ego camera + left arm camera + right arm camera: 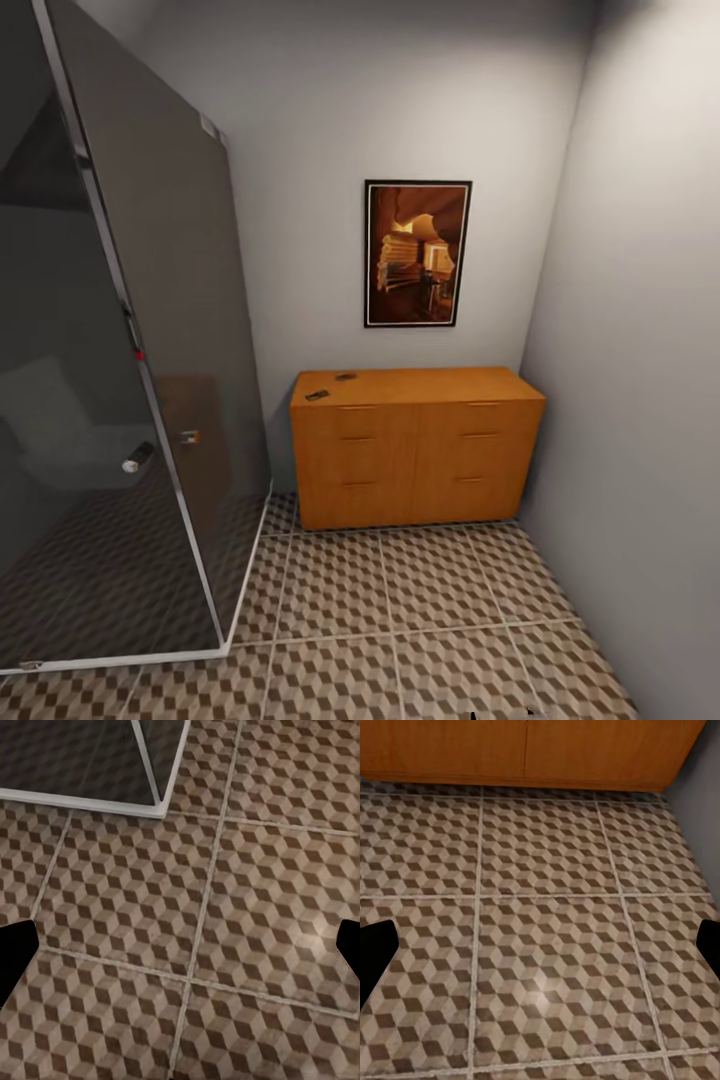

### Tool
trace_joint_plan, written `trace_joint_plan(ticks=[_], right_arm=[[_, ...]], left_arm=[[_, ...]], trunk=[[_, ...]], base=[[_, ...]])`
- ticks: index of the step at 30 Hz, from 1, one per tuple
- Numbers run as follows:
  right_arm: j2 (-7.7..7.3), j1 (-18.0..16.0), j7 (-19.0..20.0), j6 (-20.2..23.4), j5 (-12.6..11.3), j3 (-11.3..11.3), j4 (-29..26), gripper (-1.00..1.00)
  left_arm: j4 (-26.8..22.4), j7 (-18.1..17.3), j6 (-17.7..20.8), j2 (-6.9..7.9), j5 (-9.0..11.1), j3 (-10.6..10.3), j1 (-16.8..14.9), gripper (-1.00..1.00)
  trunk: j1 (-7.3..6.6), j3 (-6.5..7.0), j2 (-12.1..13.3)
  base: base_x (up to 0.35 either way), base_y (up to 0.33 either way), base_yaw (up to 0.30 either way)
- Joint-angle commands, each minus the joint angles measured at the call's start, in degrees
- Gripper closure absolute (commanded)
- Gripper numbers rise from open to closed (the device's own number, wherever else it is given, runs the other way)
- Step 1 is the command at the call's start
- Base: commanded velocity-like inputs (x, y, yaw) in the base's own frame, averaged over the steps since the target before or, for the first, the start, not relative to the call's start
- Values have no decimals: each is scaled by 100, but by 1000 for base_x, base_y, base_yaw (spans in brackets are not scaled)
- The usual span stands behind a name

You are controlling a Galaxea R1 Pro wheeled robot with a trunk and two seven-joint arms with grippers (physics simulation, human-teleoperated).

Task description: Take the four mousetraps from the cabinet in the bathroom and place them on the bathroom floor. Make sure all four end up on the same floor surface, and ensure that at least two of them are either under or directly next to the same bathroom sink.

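No text, label, brand or number can be read anywhere, not even on the dark-framed orange-brown wall picture (417,253)

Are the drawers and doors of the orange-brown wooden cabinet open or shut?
Shut. On the low orange-brown wooden cabinet, all fronts sit flush, with no gap or pulled-out drawer in the head view.

2 mousetraps (317,395) flat on orange-brown cabinet (415,455) top, left end; cube-tiled bathroom floor (400,620) below.

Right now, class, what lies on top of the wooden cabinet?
On the cabinet top, near its left end, lie two small flat dark items, too small to identify. Its closed fronts hide whatever is inside.
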Motion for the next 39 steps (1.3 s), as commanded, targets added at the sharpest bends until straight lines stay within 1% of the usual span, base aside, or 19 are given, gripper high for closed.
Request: trace_joint_plan(ticks=[1, 8, 20, 35, 39], right_arm=[[-4, -8, -44, -26, 62, -27, 25, -100], [-4, -8, -53, -28, 64, -28, 24, -100], [-4, -8, -55, -28, 65, -27, 25, -100], [-4, -8, -63, -28, 61, -27, 27, -100], [-4, -8, -63, -28, 64, -27, 28, -100]], left_arm=[[23, 17, -28, -5, 27, -49, -7, -100], [22, 22, -28, -2, 27, -44, -7, -100], [22, 17, -28, -3, 27, -43, -7, -100], [22, 9, -28, 0, 27, -41, -7, -100], [22, 7, -28, 1, 27, -40, -7, -100]], trunk=[[6, -2, -4], [6, -2, -4], [6, -2, -4], [6, -2, -4], [6, -2, -4]], base=[[314, 0, 0], [315, -24, 0], [307, -91, 0], [52, -6, 0], [218, 0, 0]])
